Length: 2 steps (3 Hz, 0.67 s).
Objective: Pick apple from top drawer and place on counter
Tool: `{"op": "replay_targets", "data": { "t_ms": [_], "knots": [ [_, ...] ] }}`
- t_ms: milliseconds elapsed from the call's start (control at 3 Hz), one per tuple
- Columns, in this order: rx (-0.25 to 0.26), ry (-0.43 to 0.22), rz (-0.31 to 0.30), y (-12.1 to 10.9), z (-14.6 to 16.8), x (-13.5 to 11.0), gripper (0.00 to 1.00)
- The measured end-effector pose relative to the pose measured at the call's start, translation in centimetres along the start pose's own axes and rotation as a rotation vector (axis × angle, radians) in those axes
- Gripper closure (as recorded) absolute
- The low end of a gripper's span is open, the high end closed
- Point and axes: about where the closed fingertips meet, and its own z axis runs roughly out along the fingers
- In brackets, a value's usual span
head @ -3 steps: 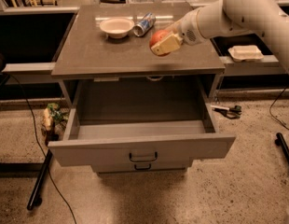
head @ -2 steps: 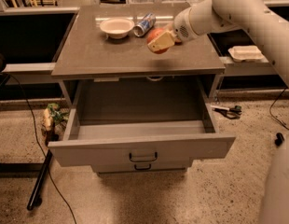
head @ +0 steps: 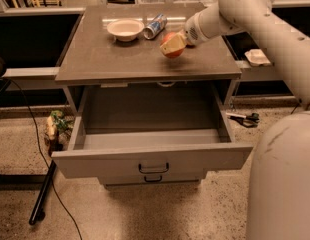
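**Apple held in the gripper over the counter, drawer open below**

The gripper (head: 171, 46) is over the right half of the counter (head: 115, 59), about midway between the back and front edges. Its pale fingers (head: 174, 47) are closed on the apple (head: 168, 38). One finger covers the front of the fruit, and the red-orange skin shows above and to the left of it. The apple sits low over the surface. Whether it touches the counter or hangs just above it cannot be told. The white arm (head: 245, 9) reaches in from the right, passing over the back right corner of the worktop.

Two other things stand on the counter, both toward the back edge. A shallow white bowl (head: 125, 29) sits left of the gripper and well apart from it. A can (head: 155, 26) lies on its side just beside the bowl, between the bowl and the apple and near the gripper's back left side. The front half of the worktop is bare surface.

Under the front edge, the top drawer (head: 150, 156) is pulled fully out, its grey inside showing. Its dark bar handle (head: 153, 169) sits on the front panel, with the lower drawer handle (head: 152, 179) just beneath.

Beyond the right edge a white tray (head: 257, 57) rests on a lower shelf, and a small hand tool (head: 243, 118) lies on the floor. A leafy green object (head: 56, 126) and a black cable (head: 30, 129) are on the floor to the left.
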Motion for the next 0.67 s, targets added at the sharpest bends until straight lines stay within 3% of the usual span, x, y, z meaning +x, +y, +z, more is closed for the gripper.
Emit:
{"op": "replay_targets", "data": {
  "t_ms": [667],
  "knots": [
    [0.001, 0.011, 0.06, -1.54, 1.77, 1.47, 0.59]
  ]
}}
